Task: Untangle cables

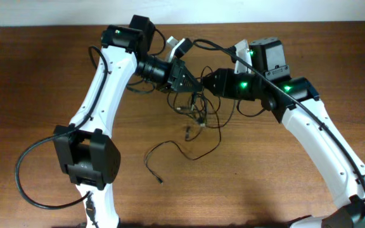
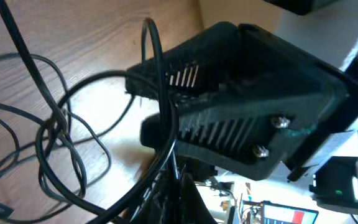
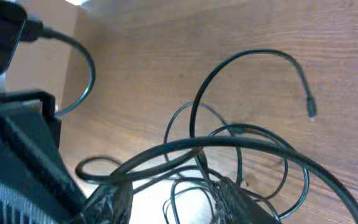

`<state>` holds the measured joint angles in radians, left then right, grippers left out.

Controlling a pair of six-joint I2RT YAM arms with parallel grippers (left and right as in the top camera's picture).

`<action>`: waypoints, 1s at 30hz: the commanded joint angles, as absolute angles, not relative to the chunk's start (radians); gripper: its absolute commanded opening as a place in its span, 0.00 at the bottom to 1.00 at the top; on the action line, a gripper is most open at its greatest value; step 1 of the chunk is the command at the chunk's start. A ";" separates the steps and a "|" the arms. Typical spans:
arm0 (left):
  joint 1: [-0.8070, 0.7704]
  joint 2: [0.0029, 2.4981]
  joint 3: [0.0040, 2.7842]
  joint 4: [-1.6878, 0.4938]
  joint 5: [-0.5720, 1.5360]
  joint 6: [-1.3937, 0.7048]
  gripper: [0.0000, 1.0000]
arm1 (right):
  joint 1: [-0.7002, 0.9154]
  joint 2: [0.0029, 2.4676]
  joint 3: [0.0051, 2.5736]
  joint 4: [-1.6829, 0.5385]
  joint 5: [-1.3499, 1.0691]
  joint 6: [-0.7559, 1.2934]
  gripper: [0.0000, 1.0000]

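Observation:
The cables are thin black cords, bunched in a loose knot below the two gripper tips at mid-table. One strand trails down-left to a plug end. My left gripper is shut on cable strands that run up into its fingers, with loops hanging to the table. My right gripper faces it, almost touching. Its fingers are apart, and cable loops lie across and between them. A free plug end hangs down.
The wooden table ends at a pale far edge. A thick arm cable loops at the front left beside the left arm's base. The right gripper's black body fills much of the left wrist view.

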<state>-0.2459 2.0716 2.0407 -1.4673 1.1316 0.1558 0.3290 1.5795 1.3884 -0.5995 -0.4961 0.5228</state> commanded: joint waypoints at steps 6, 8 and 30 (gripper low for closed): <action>-0.255 2.038 2.057 -1.478 1.181 0.163 0.02 | 0.332 1.581 1.393 -0.519 -0.312 0.714 0.45; -0.259 2.038 2.057 -1.474 1.053 0.163 0.16 | 0.303 1.581 1.393 -0.558 -0.276 0.723 0.47; -0.293 2.323 2.056 -1.369 0.246 0.064 0.63 | 0.254 1.584 1.393 -0.906 -0.200 0.571 0.49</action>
